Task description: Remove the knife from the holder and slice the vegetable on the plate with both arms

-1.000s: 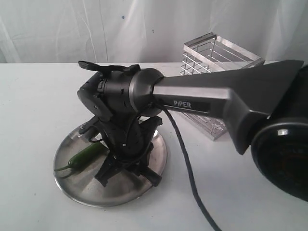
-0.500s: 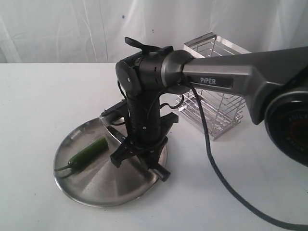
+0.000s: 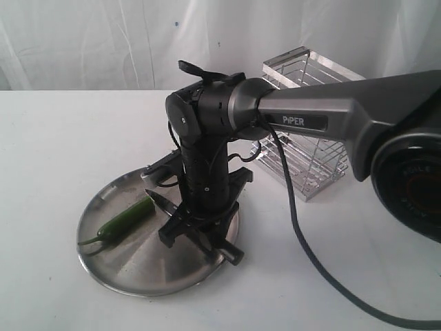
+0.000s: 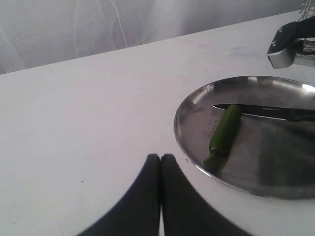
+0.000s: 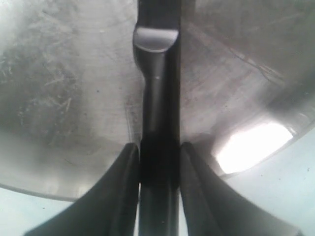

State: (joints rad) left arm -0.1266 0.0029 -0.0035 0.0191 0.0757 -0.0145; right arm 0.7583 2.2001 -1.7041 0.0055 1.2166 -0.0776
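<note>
The green vegetable (image 3: 125, 219) lies on the left part of the steel plate (image 3: 93, 256). My right gripper (image 3: 196, 231) points down over the plate, shut on the black handle of the knife (image 3: 160, 203). The dark blade reaches to the vegetable's cut end. In the left wrist view the knife (image 4: 261, 112) crosses the far end of the vegetable (image 4: 225, 130); I cannot tell whether they touch. In the right wrist view both fingers (image 5: 129, 167) clamp the knife handle (image 5: 157, 98). My left gripper (image 4: 161, 158) is shut and empty over the bare table, just short of the plate rim (image 4: 178, 129).
The wire holder (image 3: 310, 138) stands behind and to the right of the plate. A black cable (image 3: 303, 255) trails from the right arm across the table in front of it. A white curtain closes off the back.
The right arm swung rightward and turned more upright, uncovering the holder. In the last half second the knife came down, its blade now at the vegetable's cut end.
</note>
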